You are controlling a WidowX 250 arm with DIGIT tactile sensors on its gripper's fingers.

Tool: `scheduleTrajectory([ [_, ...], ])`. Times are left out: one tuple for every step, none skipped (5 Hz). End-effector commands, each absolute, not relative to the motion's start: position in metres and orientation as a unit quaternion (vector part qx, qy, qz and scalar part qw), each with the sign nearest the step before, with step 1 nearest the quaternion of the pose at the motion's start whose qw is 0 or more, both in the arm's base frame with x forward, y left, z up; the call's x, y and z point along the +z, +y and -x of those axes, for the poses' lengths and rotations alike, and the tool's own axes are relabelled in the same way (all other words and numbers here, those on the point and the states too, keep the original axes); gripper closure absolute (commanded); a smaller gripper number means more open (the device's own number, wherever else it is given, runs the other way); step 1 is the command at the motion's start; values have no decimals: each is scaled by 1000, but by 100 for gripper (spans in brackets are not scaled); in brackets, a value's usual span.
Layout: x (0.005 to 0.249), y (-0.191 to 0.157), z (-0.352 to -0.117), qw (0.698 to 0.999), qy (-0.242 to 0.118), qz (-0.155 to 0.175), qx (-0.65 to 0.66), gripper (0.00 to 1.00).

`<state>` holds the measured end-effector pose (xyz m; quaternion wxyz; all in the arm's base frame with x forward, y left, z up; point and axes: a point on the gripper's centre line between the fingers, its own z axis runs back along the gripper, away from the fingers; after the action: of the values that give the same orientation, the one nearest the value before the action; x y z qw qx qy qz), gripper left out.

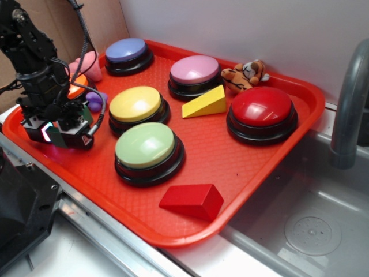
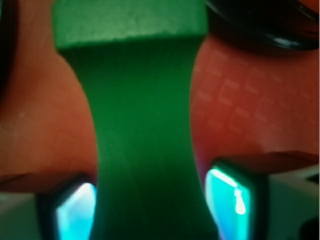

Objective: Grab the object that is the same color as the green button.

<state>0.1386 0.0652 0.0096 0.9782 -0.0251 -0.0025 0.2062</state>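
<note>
The dark green block (image 1: 57, 136) sits low on the left part of the red tray (image 1: 242, 167), between my gripper's (image 1: 61, 136) fingers. In the wrist view the block (image 2: 142, 125) fills the middle of the frame, with a wider end at the top. My gripper (image 2: 155, 210) has its glowing pads (image 2: 75, 215) pressed against both sides of the block. The pale-green domed button (image 1: 145, 144) on its black base stands just to the right of the gripper.
On the tray are a yellow button (image 1: 135, 104), pink button (image 1: 195, 69), blue button (image 1: 125, 50), red button (image 1: 262, 107), yellow wedge (image 1: 206, 103), red block (image 1: 192, 201), tiger plush (image 1: 245, 74) and a purple toy (image 1: 95, 99). A sink (image 1: 311, 231) and faucet (image 1: 351, 98) lie to the right.
</note>
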Motion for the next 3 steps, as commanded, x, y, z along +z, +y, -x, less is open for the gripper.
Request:
scheduleTrajectory([
  [25, 60, -140, 977, -11, 12, 215, 100],
  [67, 43, -161, 983, -46, 25, 178, 100],
  [113, 14, -181, 991, -75, 27, 109, 100],
])
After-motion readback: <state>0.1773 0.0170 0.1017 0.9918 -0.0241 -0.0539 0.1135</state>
